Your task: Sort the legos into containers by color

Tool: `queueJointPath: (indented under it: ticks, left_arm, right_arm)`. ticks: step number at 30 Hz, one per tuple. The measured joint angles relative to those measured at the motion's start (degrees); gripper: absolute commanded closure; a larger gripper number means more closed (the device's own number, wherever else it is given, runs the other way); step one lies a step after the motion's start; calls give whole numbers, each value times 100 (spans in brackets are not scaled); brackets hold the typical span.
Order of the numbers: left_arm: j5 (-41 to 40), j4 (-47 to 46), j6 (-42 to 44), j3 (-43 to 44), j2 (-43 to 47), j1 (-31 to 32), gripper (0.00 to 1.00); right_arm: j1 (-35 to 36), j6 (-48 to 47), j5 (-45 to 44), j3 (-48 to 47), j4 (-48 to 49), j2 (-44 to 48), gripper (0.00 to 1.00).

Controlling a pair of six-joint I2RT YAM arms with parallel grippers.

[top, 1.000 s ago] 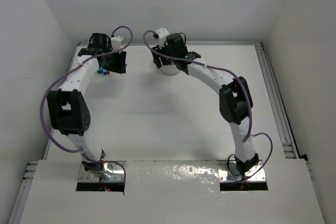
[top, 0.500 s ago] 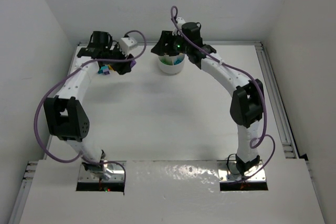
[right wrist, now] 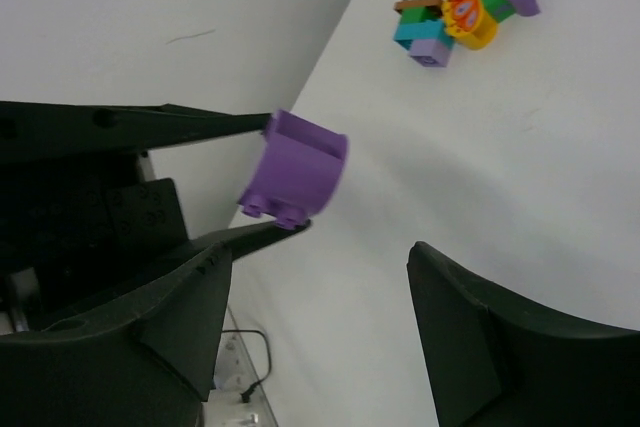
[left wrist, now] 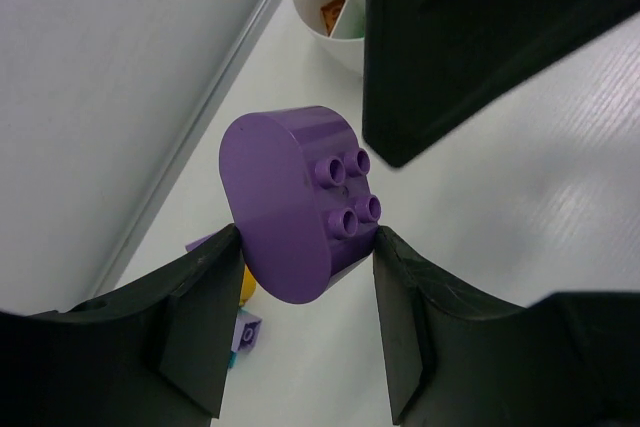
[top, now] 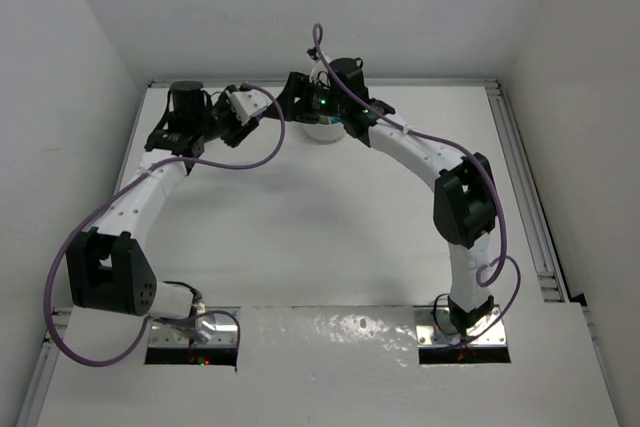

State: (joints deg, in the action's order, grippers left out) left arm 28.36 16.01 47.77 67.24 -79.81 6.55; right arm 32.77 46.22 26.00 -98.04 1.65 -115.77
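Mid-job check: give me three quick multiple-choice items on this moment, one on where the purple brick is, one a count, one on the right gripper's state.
1. Where is the purple brick?
A) in the dish
B) between the fingers of the left gripper
C) in the right gripper

2. How many studs show on it in the left wrist view?
A) two
B) four
C) six

3. The right gripper is:
A) open, holding nothing
B) shut with nothing in it
C) shut on the purple brick

Answers:
1 B: the left gripper pinches the purple brick, which is apart from the dish.
2 B: four studs sit in a square on its face.
3 A: its own camera shows the fingers wide apart with nothing between them.
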Motion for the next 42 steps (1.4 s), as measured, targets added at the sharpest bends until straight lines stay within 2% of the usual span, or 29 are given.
queueJointPath:
  ticks: [8, 15, 20, 22, 23, 24, 30, 33, 38, 39, 40, 41, 42]
  left_arm:
    - [87, -162, -7, -20, 0, 57, 100]
    - [122, -234, -61, -24, 0, 61, 100]
    - [120, -343, -153, -24, 0, 61, 100]
    - [120, -374, -166, -28, 0, 61, 100]
    - [120, -393, -168, -31, 0, 61, 100]
    - [120, -407, -170, -33, 0, 61, 100]
    - [81, -476, -173, -55, 0, 61, 100]
    - [61, -494, -173, -55, 0, 61, 100]
    - [-42, -479, -177, -96, 0, 57, 100]
    - [-15, -487, -179, -96, 0, 61, 100]
    - [9, -501, -179, -96, 0, 66, 100]
    - [-11, -505, -177, -96, 0, 83, 100]
    - [-7, -514, -175, -98, 0, 87, 100]
  right_arm:
    - [96, 612, 175, -24, 717, -33, 30]
    - [116, 820, 2, -439, 813, -378, 29]
    - [175, 804, -162, -448, 660, -433, 32]
    - [197, 793, -195, -448, 658, -433, 36]
    - [203, 796, -199, -448, 660, -433, 44]
    - [214, 798, -199, -446, 673, -433, 47]
    - [236, 938, -210, -476, 883, -496, 51]
    - [238, 986, -247, -579, 957, -664, 57]
    - [289, 1121, -302, -748, 981, -857, 51]
    - [295, 1130, -317, -793, 986, -896, 55]
    - [306, 1145, -330, -807, 988, -911, 63]
    - [310, 1198, -343, -811, 992, -925, 81]
    - [313, 1233, -354, -820, 992, -931, 90]
